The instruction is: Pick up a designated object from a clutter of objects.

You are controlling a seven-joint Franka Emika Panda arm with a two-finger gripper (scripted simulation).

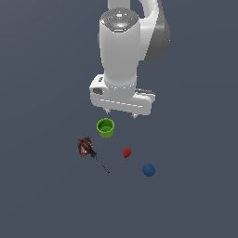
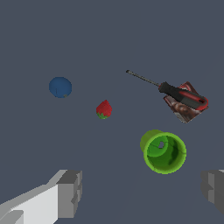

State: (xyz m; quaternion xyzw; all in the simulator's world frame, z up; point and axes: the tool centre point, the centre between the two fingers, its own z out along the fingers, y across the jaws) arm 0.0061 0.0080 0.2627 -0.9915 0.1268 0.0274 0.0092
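gripper up high, fingers apart, strawberry sitting loose on the floor

so the gripper (image 1: 122, 113) hangs above the floor with nothing in it, and its two fingers are spread wide. in the wrist view you can see both grey fingertips (image 2: 70, 192) far apart with nothing gripped between them.

the red strawberry (image 1: 127, 152) lies on the dark floor (image 1: 46, 195), below the gripper and a bit forward of it, not touching anything. it's roughly in line with the gap between the fingers, slightly toward the exterior view's right. in the wrist view the strawberry (image 2: 103, 109) shows a green leafy end.

the green cup (image 1: 105, 128) stands upright, open mouth up, and is the closest thing to the gripper, just under its finger on the exterior view's left. the strawberry is near the cup but apart from it.

the blue ball (image 1: 148, 169) is farther out than the strawberry, off to the exterior view's right, well clear of the fingers.

the screwdriver (image 1: 88, 148) lies flat on the cup's far side from the ball, with a dark red-black handle and a thin shaft pointing away from the gripper. there's a small reddish-brown blocky thing (image 2: 183, 109) under or right against the handle, can't tell which.
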